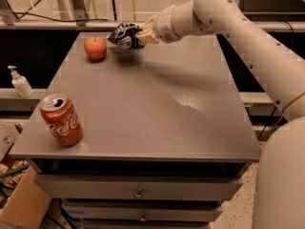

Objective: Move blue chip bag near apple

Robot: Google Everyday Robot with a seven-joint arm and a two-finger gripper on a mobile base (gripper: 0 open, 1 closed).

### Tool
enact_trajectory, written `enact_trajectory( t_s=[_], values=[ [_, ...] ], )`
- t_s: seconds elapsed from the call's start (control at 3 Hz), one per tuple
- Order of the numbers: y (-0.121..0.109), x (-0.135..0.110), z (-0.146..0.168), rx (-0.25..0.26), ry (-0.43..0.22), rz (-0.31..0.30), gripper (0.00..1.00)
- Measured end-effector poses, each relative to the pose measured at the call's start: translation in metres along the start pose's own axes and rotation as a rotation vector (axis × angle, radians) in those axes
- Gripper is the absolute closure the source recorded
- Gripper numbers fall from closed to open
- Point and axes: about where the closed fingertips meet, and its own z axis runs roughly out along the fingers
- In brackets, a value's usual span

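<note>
1. Gripper (138, 34): at the far left part of the tabletop, reaching in from the right and pointing left.
2. Fingers (147, 28): tan, pinched on the right end of the blue chip bag.
3. Blue chip bag (124, 35): crumpled dark foil with pale markings. Held in the fingers, apparently raised off the surface, with a dim shadow beneath it. Just right of the apple, close but not touching it.
4. Apple (95, 48): round, red-orange. Resting on the tabletop at the far left, near the far edge.
5. Arm (224, 18): white, thick and jointed. Stretches from the right side of the scene across the far right corner of the tabletop to the gripper. A further bulky white section fills the near right corner of the view.
6. Tabletop (157, 109): flat grey, with a pale scuffed patch right of centre.
7. Coca-Cola can (62, 120): red, upright, top opened. Stands at the near left of the tabletop, well apart from the apple and the bag.
8. Drawers (138, 193): grey fronts with small knobs, stacked under the near edge of the tabletop.
9. Pump bottle (20, 82): white, upright on a ledge left of the tabletop.
10. Cardboard box (24, 204): brown, on the floor at the near left, partly cut off by the picture's edge.
</note>
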Motion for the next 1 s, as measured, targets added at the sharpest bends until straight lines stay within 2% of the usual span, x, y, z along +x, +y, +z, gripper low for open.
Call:
enact_trajectory(
  t_s=[0.67, 1.0],
  values=[
    [0.018, 0.018, 0.036, -0.054, 0.053, -0.033, 1.0],
    [0.029, 0.019, 0.046, -0.089, 0.066, -0.048, 0.82]
  ],
)
